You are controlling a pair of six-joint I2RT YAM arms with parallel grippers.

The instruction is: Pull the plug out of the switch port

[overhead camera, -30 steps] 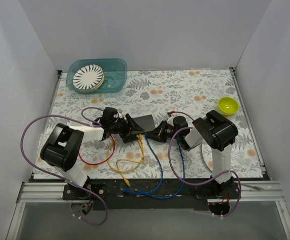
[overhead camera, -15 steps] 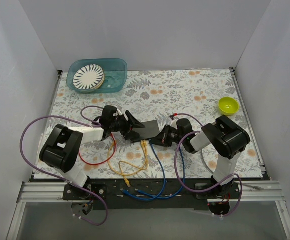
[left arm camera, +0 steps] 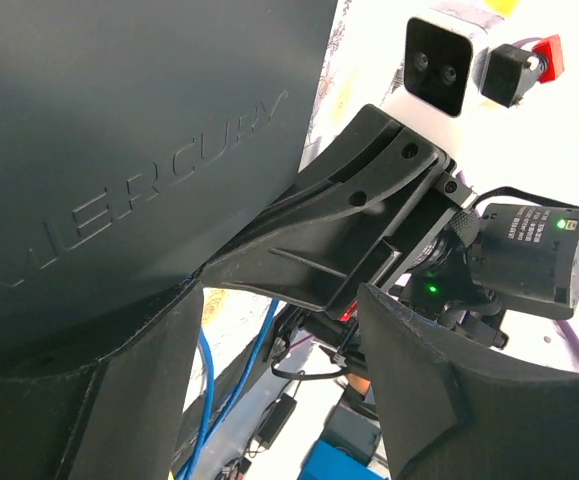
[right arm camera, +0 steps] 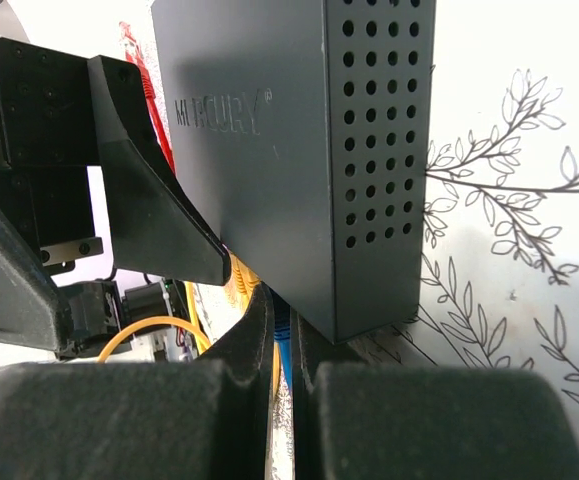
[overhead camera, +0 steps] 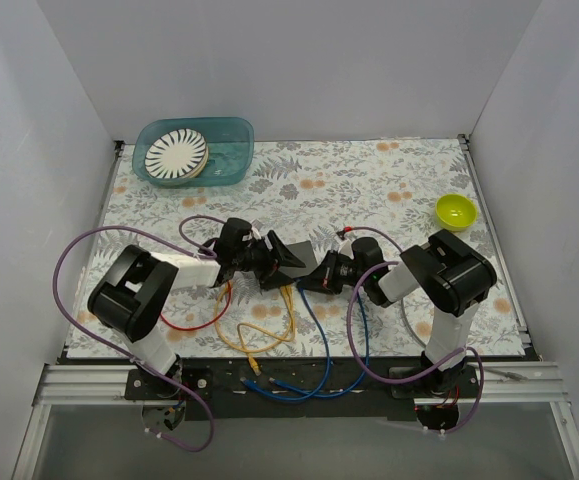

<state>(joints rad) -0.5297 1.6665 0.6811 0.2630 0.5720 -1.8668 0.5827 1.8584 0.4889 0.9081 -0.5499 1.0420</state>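
The switch [overhead camera: 297, 255] is a flat matte-black box lying mid-table; it fills the upper left of the left wrist view [left arm camera: 119, 130] and stands ahead in the right wrist view [right arm camera: 299, 150]. My right gripper [overhead camera: 315, 278] [right arm camera: 281, 312] is at its socket edge, shut on a blue plug [right arm camera: 285, 338] that sits in a port. Yellow plugs [right arm camera: 239, 278] sit in the ports beside it. My left gripper [overhead camera: 269, 262] [left arm camera: 274, 300] is open at the switch's left end, with one finger [left arm camera: 79, 400] against the box. In the top view the plug is hidden under the right gripper.
Blue cables [overhead camera: 309, 310] and a yellow cable trail from the switch toward the near edge; a red cable lies left of the switch. A teal tub [overhead camera: 231, 150] with a striped plate [overhead camera: 176, 153] stands at the back left. A yellow-green bowl [overhead camera: 456, 211] is at the right.
My left gripper has slid right, up against the switch's left end. My right gripper has shifted slightly toward the near edge at the socket side. The switch has moved a little nearer.
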